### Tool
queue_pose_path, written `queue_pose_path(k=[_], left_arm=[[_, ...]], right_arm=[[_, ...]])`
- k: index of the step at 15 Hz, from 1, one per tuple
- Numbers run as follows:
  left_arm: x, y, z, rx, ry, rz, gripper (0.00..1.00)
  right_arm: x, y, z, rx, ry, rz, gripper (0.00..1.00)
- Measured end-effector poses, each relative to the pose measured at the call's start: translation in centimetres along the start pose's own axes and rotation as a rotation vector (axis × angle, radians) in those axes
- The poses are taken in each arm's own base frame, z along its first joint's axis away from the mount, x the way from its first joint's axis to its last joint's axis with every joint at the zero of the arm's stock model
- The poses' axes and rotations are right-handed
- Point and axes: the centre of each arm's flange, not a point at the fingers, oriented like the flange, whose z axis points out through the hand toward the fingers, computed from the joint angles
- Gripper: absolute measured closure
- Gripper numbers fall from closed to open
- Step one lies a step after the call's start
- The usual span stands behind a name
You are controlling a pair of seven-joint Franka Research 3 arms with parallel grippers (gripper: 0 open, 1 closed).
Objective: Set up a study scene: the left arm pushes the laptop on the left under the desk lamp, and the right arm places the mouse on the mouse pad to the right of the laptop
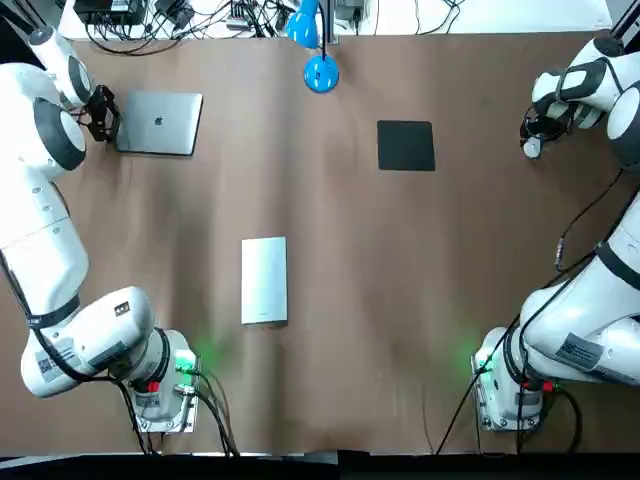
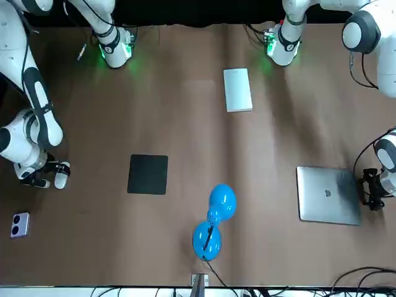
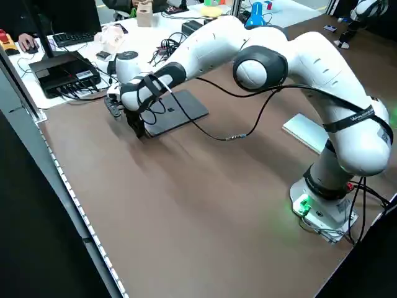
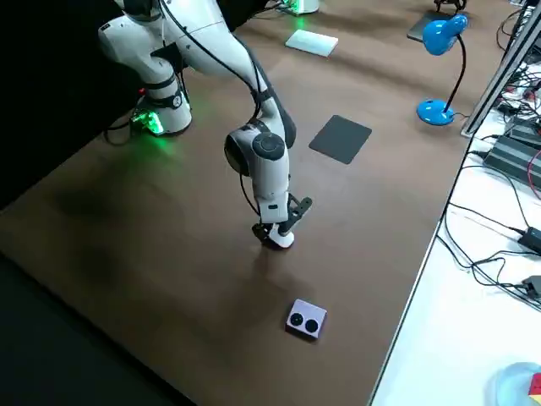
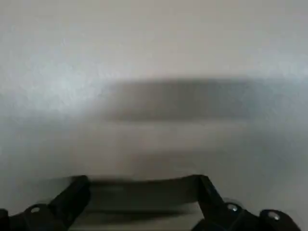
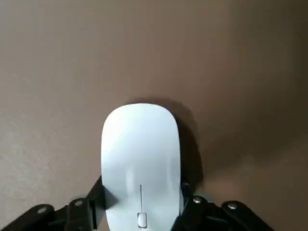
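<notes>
The closed silver laptop (image 1: 158,122) lies at the far left of the table, apart from the blue desk lamp (image 1: 320,72) at the far middle. My left gripper (image 1: 100,113) stands low against the laptop's outer left edge, its fingers (image 5: 77,190) spread open and the grey lid filling the left wrist view. The black mouse pad (image 1: 405,145) lies to the right of the lamp. At the far right my right gripper (image 1: 535,135) is shut on the white mouse (image 6: 139,154), at or just above the table surface (image 4: 279,239).
A flat white box (image 1: 264,280) lies mid-table toward the arms' bases. A small purple device (image 2: 20,224) sits near the far right corner, beyond the mouse. Cables and equipment crowd the bench behind the lamp. Bare brown tabletop stretches between laptop, lamp and pad.
</notes>
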Motion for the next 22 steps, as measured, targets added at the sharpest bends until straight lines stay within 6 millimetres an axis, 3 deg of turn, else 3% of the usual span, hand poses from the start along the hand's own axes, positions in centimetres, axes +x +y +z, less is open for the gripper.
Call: queue_pose_path(k=[3,6,8,11,13,19,22], left_arm=[[-2.4,1.3,-0.2,0.005,-0.009,0.003,0.0],[-3.3,1.7,-0.2,0.009,-0.015,0.004,0.0],[-3.9,1.9,-0.2,0.025,-0.029,0.005,0.0],[-6.5,2.7,-0.3,0.057,-0.047,0.026,0.0],[-8.3,3.3,-0.3,0.078,-0.057,0.05,0.0],[-13.3,4.4,-0.3,0.109,-0.069,0.073,0.0],[-15.7,4.5,-0.3,0.122,-0.07,0.044,0.0]], right_arm=[[1.2,-0.8,-1.2,0.001,0.03,-0.016,0.39],[3.1,-3.5,-4.5,0.012,0.08,-0.058,0.39],[3.9,-7.6,-7.3,0.027,0.084,-0.069,0.39],[4.3,-16.0,-9.8,0.045,0.077,-0.062,0.39],[4.0,-20.9,-9.9,0.054,0.075,-0.059,0.39],[2.2,-32.1,-10.0,0.125,0.09,-0.074,0.39],[0.2,-37.6,-7.5,0.133,0.08,-0.075,0.39]])
